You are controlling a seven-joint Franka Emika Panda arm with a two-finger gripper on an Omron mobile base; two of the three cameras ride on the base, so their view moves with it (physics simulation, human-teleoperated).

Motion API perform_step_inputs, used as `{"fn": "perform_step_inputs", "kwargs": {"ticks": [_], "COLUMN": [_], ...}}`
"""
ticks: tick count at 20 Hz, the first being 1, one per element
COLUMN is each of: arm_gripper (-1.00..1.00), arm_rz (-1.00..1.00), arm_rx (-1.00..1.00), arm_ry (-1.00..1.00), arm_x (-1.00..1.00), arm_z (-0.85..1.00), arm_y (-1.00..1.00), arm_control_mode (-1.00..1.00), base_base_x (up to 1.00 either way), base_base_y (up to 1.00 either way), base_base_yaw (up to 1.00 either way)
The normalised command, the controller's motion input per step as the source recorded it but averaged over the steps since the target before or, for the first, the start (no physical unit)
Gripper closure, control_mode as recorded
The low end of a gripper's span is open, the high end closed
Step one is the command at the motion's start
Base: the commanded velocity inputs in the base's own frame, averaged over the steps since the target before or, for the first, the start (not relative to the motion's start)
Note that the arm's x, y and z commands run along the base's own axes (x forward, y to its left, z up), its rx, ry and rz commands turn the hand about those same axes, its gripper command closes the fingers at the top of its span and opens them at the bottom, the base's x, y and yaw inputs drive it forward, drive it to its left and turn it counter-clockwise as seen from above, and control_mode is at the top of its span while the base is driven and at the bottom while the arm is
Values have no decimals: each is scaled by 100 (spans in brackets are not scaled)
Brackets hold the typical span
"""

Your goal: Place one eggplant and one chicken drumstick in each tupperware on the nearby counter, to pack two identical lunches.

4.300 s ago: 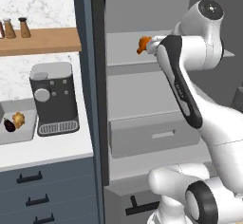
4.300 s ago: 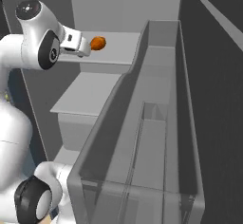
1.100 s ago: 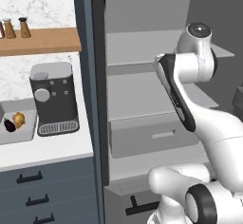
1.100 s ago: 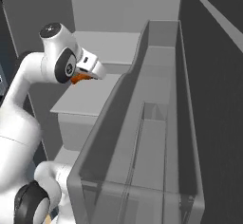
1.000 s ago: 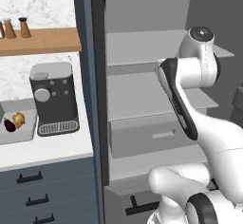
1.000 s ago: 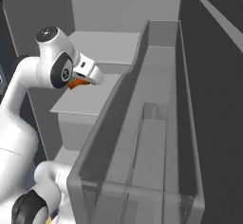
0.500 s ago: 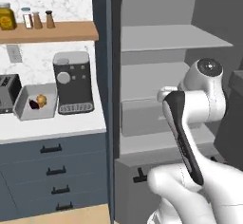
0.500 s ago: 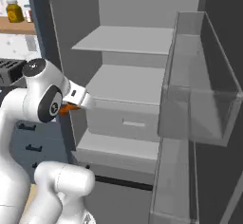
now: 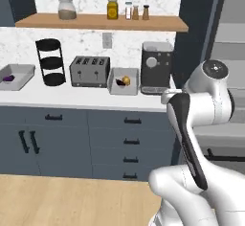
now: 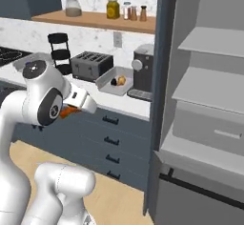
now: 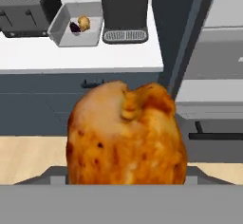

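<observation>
While the arm hangs in front of the dark drawers, the gripper (image 10: 72,109) is clenched on a chicken drumstick (image 11: 124,133), held clear of the counter (image 9: 86,99). One tupperware (image 9: 125,89) sits between toaster (image 9: 90,72) and coffee machine (image 9: 156,68) with an eggplant (image 9: 119,82) and a second drumstick (image 9: 126,80) inside; another tupperware (image 9: 21,76) at the counter's left end holds a violet eggplant (image 9: 7,78)

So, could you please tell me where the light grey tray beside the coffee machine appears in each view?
Left base view: light grey shallow tray, centre, between the toaster and the black coffee machine.
Right base view: tray, left of centre, beside the machine.
Hand view: tray, upper left, left of the machine.
</observation>
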Motion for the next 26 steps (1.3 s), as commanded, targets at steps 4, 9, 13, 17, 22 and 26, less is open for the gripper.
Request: {"fn": "perform_step_inputs", "kwargs": {"ticks": [4,9,13,17,22,26], "arm_gripper": [100,100,100,100,100,100], "arm_rz": [0,0,0,0,0,0], "arm_rx": [0,0,0,0,0,0], "arm_ry": [0,0,0,0,0,0], "arm_x": [0,0,0,0,0,0], "arm_z": [0,0,0,0,0,0], "arm_y": [0,0,0,0,0,0], "arm_control_mode": [100,100,100,100,100,100], "base_base_x": [40,97,100,100,100,100], "base_base_y": [100,100,100,100,100,91], "base_base_yaw": [39,25,7,0,-20,-42]}}
